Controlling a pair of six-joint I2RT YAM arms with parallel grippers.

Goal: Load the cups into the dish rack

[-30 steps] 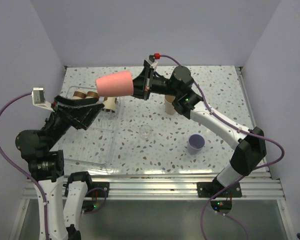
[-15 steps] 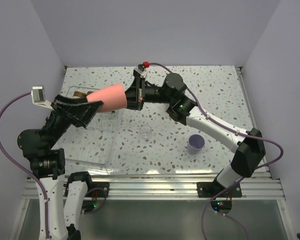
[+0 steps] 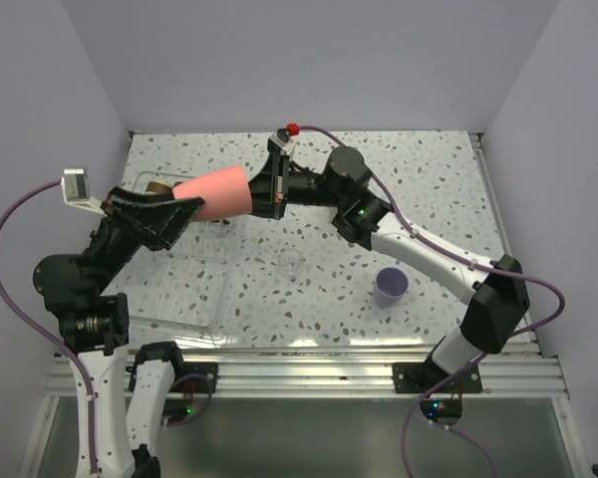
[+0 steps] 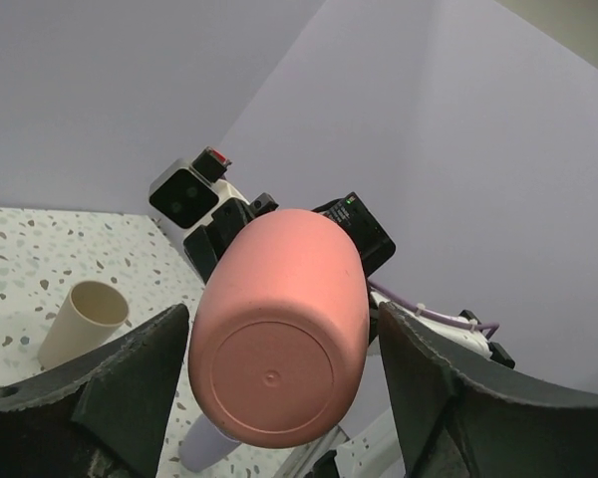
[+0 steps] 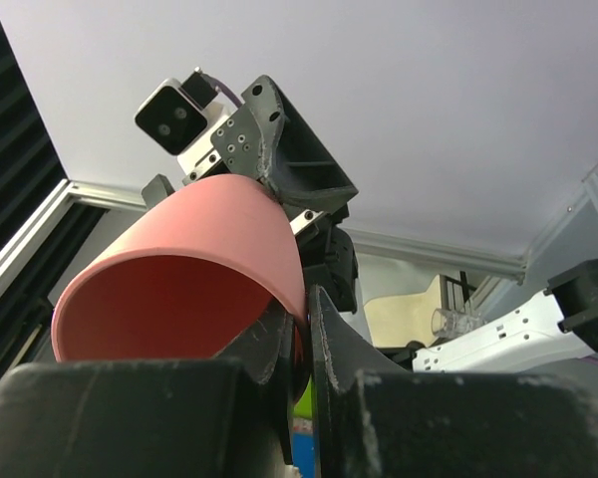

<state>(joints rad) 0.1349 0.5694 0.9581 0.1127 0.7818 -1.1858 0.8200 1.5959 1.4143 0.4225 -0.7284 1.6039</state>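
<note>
Above dish rack [image 3: 179,289] | right claw [image 3: 271,195] pinching coral-red cup [image 3: 215,195] rim | left claw [image 3: 184,214] wide, flanking it

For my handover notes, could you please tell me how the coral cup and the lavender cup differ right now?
The coral cup is in the air on its side; the lavender cup stands upright on the table. The right pincer grips the coral cup's rim, its base between the fingers of the open left pincer; nothing touches the lavender cup. Both are handleless, and neither is in the rack.
</note>
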